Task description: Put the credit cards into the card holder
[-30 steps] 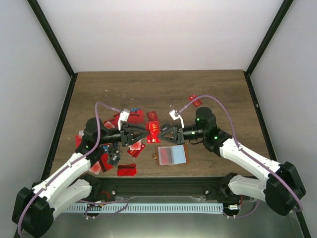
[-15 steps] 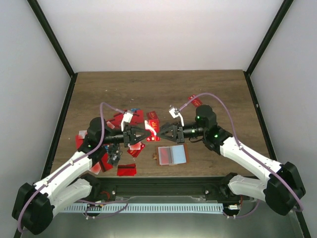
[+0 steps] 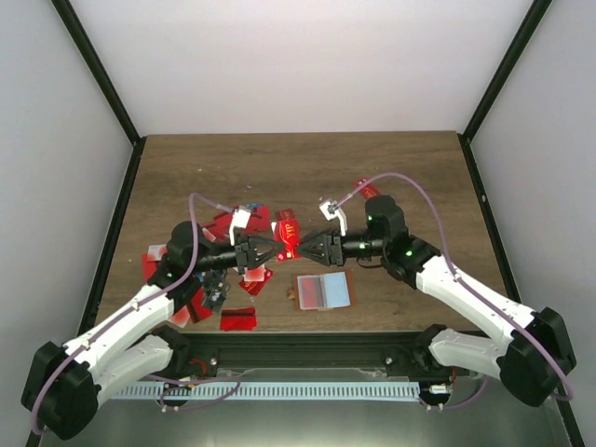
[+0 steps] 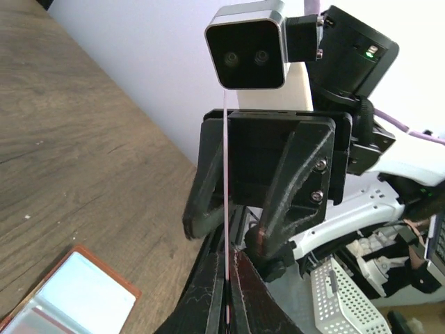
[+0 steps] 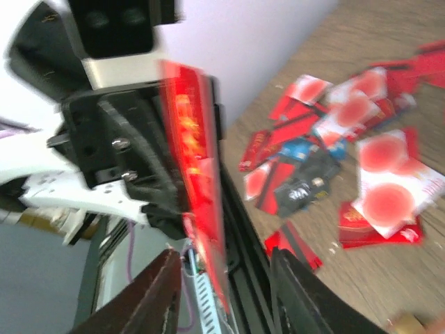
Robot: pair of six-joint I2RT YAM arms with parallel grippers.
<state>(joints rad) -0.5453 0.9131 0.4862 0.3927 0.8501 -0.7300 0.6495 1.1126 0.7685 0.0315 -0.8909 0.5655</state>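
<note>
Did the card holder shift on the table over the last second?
No. The card holder lies open in the same spot, just as close to the near edge of the table.

Brown wooden table (image 3: 298,158) with visible grain. Left of centre lies a loose heap of credit cards (image 3: 216,226), mostly red, some white with a red blotch. A single red card (image 3: 238,319) lies near the front edge. Just right of it, the card holder (image 3: 323,291) lies open and flat, showing pink and blue panels. A far red card (image 3: 366,189) lies right of centre.

card holder (image 3: 323,291) on desk (image 3: 419,168) near front edge, credit cards (image 3: 221,226) heaped to its left, single card (image 3: 289,232) aloft behind it between left pincer (image 3: 277,250) and right pincer (image 3: 300,250), stray card (image 3: 366,189) right rear
</note>
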